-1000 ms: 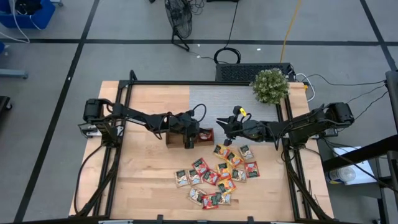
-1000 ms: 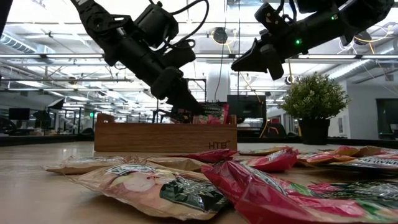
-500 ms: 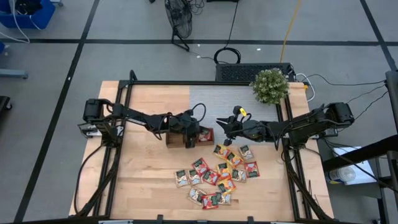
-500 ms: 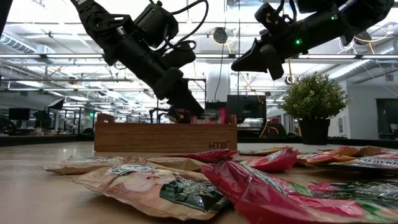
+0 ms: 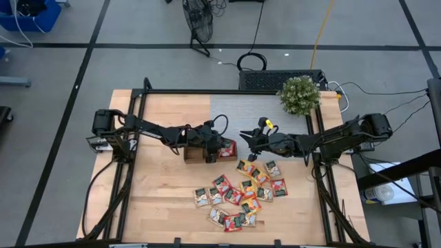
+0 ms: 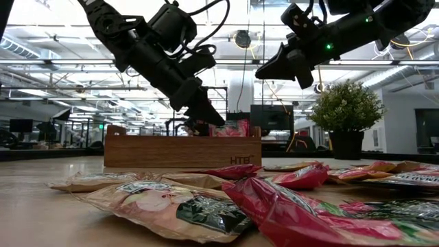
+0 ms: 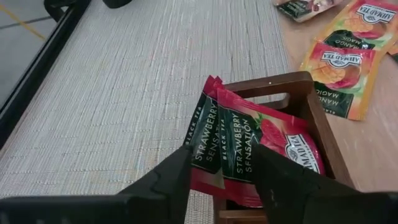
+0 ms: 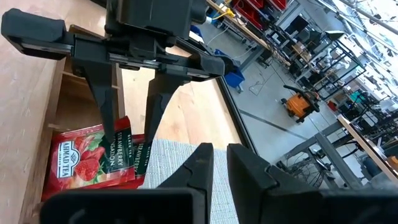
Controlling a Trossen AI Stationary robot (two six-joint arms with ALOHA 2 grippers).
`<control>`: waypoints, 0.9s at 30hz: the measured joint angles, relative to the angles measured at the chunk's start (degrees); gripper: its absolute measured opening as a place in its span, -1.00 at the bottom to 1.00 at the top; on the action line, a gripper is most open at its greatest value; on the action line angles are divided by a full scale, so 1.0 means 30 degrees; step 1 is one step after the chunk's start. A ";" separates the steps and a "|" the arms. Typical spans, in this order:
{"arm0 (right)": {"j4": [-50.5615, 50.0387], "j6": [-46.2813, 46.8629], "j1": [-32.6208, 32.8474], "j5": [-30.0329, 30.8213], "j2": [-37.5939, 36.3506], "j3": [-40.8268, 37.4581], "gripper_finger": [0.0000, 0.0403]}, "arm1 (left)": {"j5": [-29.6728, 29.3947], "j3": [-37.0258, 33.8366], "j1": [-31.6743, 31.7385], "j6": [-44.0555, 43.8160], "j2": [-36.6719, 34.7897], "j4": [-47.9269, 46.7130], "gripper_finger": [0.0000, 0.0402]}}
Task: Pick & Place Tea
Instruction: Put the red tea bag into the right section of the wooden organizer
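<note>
Red strawberry sachets [image 7: 249, 149] stand on edge in the end compartment of the wooden tray [image 5: 196, 153], and your left gripper [image 7: 224, 180] sits right over them with its jaws spread, one finger [image 7: 168, 177] on each side of the front packet rather than pinching it. This looks like the release of a placement, so finish it cleanly: let the jaws open fully before you lift, then draw the left gripper straight up, not sideways. The packets lean against the tray wall, and I judge that a finger dragging across them could tip one over the rim onto the grey mat [image 7: 124, 93].

Your right gripper [image 5: 249, 138] hangs above the table near the tray's end, jaws pressed together and holding nothing, over the grey mat. Leave it there until the left arm has cleared; the two wrists are near each other, and moving both at once risks a bump.

The remaining tea lies scattered flat on the wooden table [image 5: 158, 200], several packets overlapping. For the next pick, choose one at the edge of the pile, such as the orange mango sachet [image 7: 339, 74] just beside the tray, so you pinch a single packet.
</note>
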 joint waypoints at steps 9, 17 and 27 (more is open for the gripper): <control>0.0002 -0.0036 0.0000 0.0000 0.0000 0.0000 -0.83 | 0.0132 0.0000 -0.0432 -0.0042 -0.0005 0.1135 -0.15; 0.0001 -0.0015 -0.0004 0.0000 0.0000 0.0000 -0.83 | -0.1535 -0.0020 -0.0569 0.0118 -0.0573 0.0832 -0.15; -0.0008 -0.0121 -0.0007 0.0015 0.0000 0.0000 -0.83 | -0.2421 0.0817 -0.1731 -0.0147 -0.3746 -0.1961 -0.21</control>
